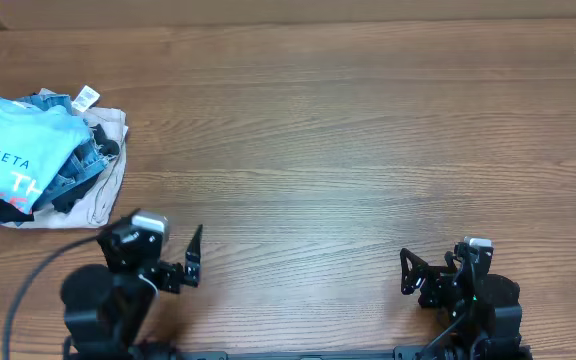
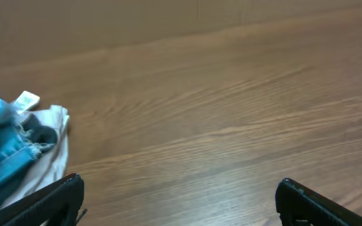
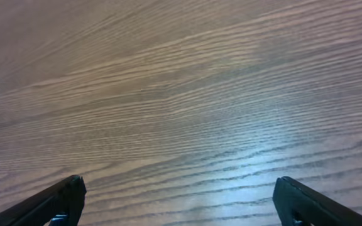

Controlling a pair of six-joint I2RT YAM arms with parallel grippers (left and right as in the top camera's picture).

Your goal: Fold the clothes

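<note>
Left tool [image 1: 183, 265] and right tool [image 1: 430, 272] both spread wide, pinching nothing, raised above near edge of wooden surface [image 1: 348, 130].

Far left, well apart from both: light-blue T-shirt [image 1: 13, 150], bunched up, lying over a denim piece [image 1: 80, 165] and a beige garment [image 1: 108, 185], with a white tag [image 1: 86, 97] poking out on the far side. Judged soft, light and floppy: bound to sag and drag when lifted, nothing to break, easy to snag the denim along with it. Best pinched at a free edge of the blue cloth, collar or shoulder seam if findable, top layer only; hem and sleeves not traceable in the crumple. Nearer to the left tool.
</note>
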